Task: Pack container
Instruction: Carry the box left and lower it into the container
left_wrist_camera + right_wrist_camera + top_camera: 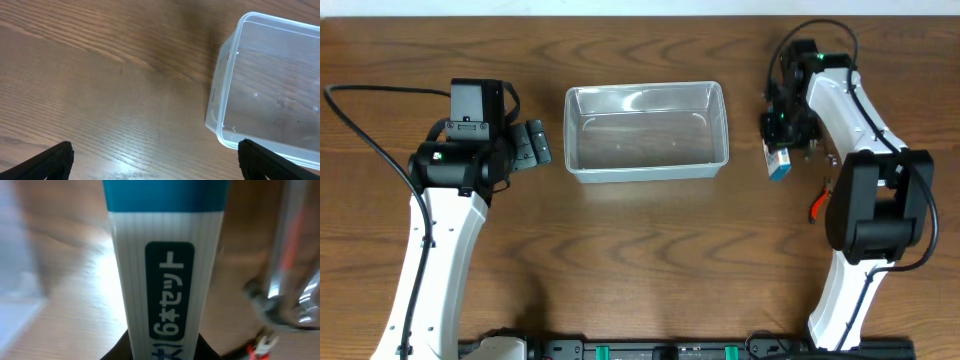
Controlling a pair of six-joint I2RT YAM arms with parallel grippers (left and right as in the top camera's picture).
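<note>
Right gripper (pixel 782 146) is clamping blue-and-white box (pixel 778 166) beside empty container (pixel 645 92), likely for loading; left gripper (pixel 538 145) is hovering, jaws spread.

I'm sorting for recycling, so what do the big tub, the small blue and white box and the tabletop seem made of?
The container: clear, glossy plastic; the wood grain shows through its walls. The small box: probably printed cardboard, going by its flat blue and white panels with lettering. The table: wood or wood-look laminate, showing a grain pattern with a soft sheen.
</note>
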